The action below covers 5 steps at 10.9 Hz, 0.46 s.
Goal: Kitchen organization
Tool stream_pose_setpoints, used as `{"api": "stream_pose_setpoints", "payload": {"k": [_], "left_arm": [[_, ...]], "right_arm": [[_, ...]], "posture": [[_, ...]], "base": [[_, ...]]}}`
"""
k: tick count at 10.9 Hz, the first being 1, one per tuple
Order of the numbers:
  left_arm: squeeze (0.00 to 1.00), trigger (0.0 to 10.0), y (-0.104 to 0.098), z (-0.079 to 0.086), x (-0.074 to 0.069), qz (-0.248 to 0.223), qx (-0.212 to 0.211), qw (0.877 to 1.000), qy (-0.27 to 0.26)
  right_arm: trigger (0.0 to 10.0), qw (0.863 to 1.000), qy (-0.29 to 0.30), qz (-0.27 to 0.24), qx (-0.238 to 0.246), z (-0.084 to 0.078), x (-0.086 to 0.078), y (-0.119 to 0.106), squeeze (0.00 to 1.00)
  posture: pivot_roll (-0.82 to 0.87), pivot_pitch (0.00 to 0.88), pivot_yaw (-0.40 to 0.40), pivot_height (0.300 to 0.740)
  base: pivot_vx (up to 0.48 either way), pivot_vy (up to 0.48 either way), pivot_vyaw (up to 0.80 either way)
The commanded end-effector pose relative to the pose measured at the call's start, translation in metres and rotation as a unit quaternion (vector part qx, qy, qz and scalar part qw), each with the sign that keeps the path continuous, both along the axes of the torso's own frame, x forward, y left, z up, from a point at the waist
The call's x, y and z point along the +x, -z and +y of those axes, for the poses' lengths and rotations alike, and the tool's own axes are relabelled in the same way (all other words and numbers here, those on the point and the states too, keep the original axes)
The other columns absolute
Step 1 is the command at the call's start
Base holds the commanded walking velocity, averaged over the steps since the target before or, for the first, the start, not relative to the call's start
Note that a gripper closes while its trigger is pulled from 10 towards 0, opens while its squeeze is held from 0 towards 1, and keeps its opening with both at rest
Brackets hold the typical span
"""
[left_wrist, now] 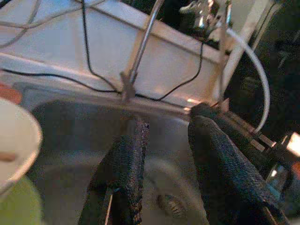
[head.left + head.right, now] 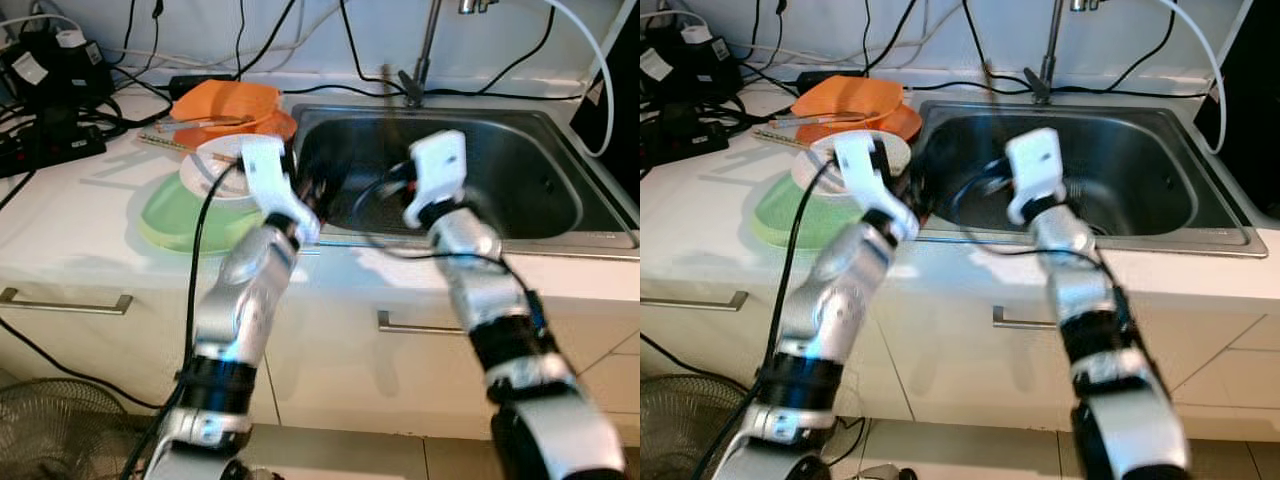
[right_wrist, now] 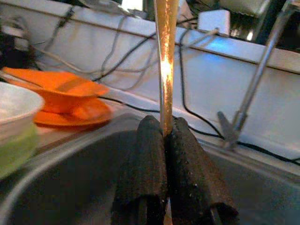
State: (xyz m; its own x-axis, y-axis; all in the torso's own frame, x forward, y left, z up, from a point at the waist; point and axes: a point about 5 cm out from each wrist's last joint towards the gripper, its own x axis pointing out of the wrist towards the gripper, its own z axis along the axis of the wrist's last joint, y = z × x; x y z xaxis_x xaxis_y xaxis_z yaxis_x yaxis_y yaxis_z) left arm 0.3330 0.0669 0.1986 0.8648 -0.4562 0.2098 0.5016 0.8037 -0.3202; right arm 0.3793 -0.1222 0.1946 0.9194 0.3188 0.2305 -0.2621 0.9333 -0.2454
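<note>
My right gripper (image 3: 161,133) is shut on a thin wooden chopstick (image 3: 166,56) that stands upright between its fingers, held over the steel sink (image 2: 515,175). The same chopstick (image 2: 385,100) shows as a faint brown line above the sink's left half. My left gripper (image 1: 164,136) is open and holds nothing, hovering over the sink's left edge (image 2: 312,190). On the counter left of the sink, a white bowl (image 2: 212,172) stands on a green plate (image 2: 175,222). Behind them lie orange dishes (image 2: 235,103) with more chopsticks (image 2: 195,124) across them.
The faucet (image 2: 425,50) rises behind the sink, with black cables running along the wall. Power strips and plugs (image 2: 50,90) crowd the counter's far left. A white hose (image 2: 600,60) hangs at the right. Drawer handles (image 2: 65,300) and a floor fan (image 2: 45,430) sit below.
</note>
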Motion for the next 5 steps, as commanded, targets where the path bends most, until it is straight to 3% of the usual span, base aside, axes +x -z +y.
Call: {"api": "stream_pose_setpoints", "payload": {"k": [1,2,3,4,5], "left_arm": [[0.0,10.0,0.005,0.0,-0.002,0.006,0.022,1.0,-0.002],[0.0,10.0,0.015,0.003,-0.005,0.015,0.049,0.999,-0.001],[0.0,10.0,0.024,0.004,-0.008,0.025,0.082,0.996,0.005],[0.0,10.0,0.036,0.003,-0.012,0.036,0.124,0.991,0.019],[0.0,10.0,0.04,0.001,-0.016,0.039,0.139,0.989,0.032]], "right_arm": [[0.0,1.0,0.016,-0.01,-0.002,-0.007,0.005,-0.007,0.0],[0.0,0.999,0.036,-0.006,-0.003,-0.014,0.011,-0.009,0.0],[4.4,0.998,0.059,0.004,0.006,-0.02,0.016,-0.008,0.0],[10.0,0.998,0.066,0.013,0.012,-0.019,0.019,-0.007,0.0],[10.0,0.998,0.066,0.017,0.008,-0.017,0.02,-0.006,0.0]], "posture": [[0.11,0.0,0.044,0.74],[0.11,0.0,0.042,0.74],[0.11,0.0,0.04,0.74],[0.12,0.0,0.041,0.74],[0.12,0.0,0.042,0.74]], "base": [[0.0,0.0,0.0],[0.0,0.0,0.0],[0.0,0.0,0.0],[0.0,0.0,0.0],[0.0,0.0,0.0]]}}
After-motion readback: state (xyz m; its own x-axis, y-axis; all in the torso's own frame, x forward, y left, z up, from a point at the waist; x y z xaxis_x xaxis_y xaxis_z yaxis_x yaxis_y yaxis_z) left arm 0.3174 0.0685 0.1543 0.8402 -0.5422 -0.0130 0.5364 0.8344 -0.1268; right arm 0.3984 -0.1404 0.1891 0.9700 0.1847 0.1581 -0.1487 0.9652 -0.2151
